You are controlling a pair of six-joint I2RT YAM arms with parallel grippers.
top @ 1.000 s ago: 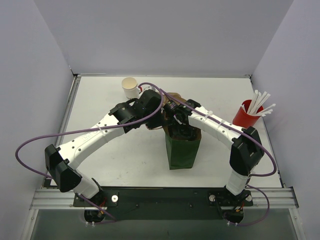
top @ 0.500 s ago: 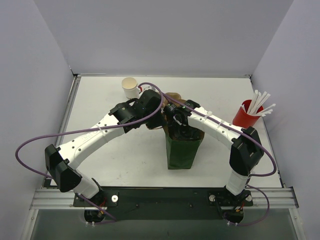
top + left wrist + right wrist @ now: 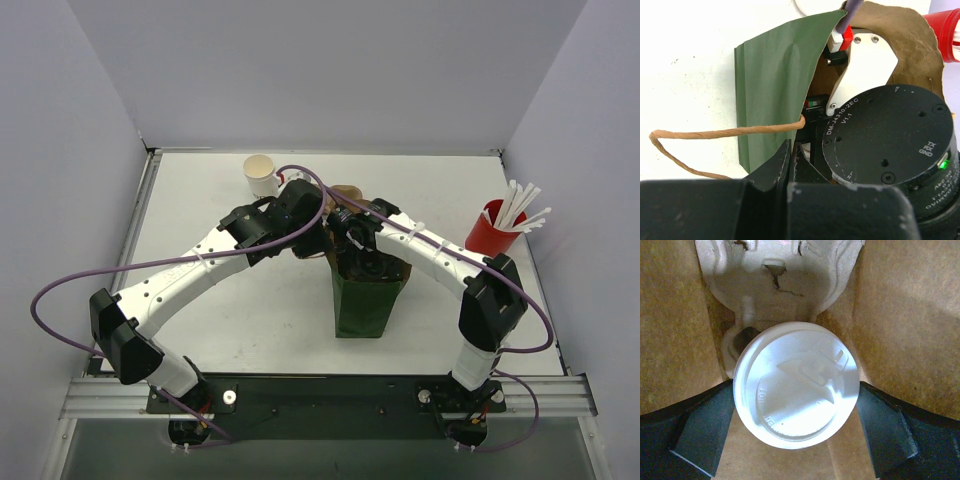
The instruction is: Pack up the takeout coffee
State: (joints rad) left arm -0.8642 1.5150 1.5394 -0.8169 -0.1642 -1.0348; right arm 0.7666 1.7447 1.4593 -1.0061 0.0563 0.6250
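Right hand [image 3: 796, 436] opened wider around lidded cup [image 3: 796, 382], left hand [image 3: 790, 167] closed, motor [image 3: 885, 145] marked DM-J4310-2EC

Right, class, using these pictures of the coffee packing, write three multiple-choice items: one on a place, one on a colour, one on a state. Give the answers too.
1. Where is the lidded cup?
A. On the bare table
B. Inside the bag
C. Stacked on another cup

2. What colour is the outside of the bag?
A. Green
B. Blue
C. White

3. The back cup is:
A. Closed with a lid
B. Upright with no lid
C. Lying on its side

Answers:
1 B: the right wrist view shows its white lid between brown paper walls, with the cardboard carrier just beyond it.
2 A: the top view shows a dark green side.
3 B: the top view looks straight into its tan inside.
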